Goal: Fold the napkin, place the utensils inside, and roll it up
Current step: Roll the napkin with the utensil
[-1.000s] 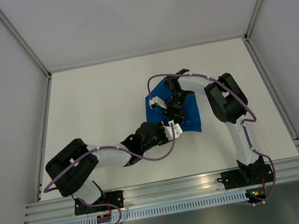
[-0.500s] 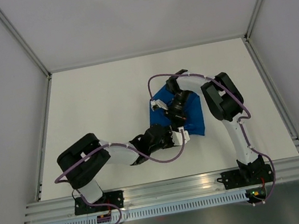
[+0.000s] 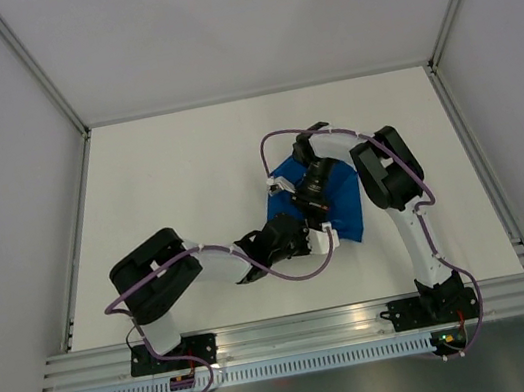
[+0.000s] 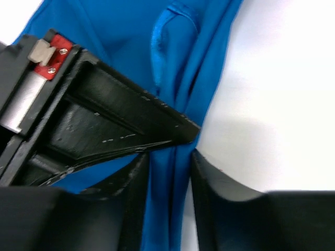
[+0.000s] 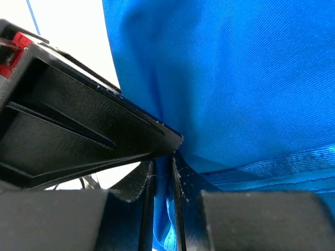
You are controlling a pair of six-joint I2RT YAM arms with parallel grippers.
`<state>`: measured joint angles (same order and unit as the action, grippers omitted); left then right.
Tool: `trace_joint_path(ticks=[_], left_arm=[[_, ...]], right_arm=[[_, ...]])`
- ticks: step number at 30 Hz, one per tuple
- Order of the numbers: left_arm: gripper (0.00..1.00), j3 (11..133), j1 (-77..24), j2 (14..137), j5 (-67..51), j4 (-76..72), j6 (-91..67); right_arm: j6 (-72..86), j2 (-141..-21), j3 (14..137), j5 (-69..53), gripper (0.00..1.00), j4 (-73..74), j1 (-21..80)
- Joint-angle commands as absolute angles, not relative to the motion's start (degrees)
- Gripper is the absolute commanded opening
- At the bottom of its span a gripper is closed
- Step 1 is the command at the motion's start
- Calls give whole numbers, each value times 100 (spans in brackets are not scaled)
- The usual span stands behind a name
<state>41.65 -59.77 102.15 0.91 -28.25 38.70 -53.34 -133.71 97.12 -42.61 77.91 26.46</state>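
Note:
The blue napkin lies bunched on the white table right of centre, both grippers at its left side. My right gripper is shut on a fold of the napkin, and the cloth is pinched between its narrow jaws. My left gripper is at the napkin's near-left corner. A hanging fold of the napkin runs between its fingers, and a sliver of table shows beside the right finger. The utensils are hidden.
The white table is walled by grey panels at the back and sides. An aluminium rail runs along the near edge by the arm bases. The right arm's elbow rises just right of the napkin.
My left gripper has slid right and nearer along the napkin's near-left edge, and its jaws have narrowed around the fold. The right gripper has shifted slightly nearer with the cloth, which has kept about the same width.

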Motion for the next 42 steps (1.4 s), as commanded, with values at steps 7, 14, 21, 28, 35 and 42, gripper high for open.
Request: trace_joint_path(ticks=[7, 14, 21, 28, 35, 42], left_arm=[[20, 4702, -5985, 10573, -387, -1758, 3955], [2, 5009, -5985, 10661, -501, -1161, 3727], [2, 5431, -5915, 10714, -782, -423, 3279], [2, 5510, -5687, 10547, -1326, -255, 2874], [2, 5555, -5485, 10529, -1704, -149, 2602], [2, 5581, -5362, 10529, -2012, -70, 2408]], right_arm=[[-5801, -13852, 9747, -3357, 4, 6855, 2593], [-5827, -13887, 9809, -3384, 4, 6899, 2566], [-5871, -13746, 9774, -3463, 6, 6952, 2523], [-5810, -13377, 9765, -3709, 34, 7014, 2417], [-5520, -12868, 9800, -3911, 53, 6979, 2224], [-5010, -12437, 9703, -3893, 57, 6566, 2004]])
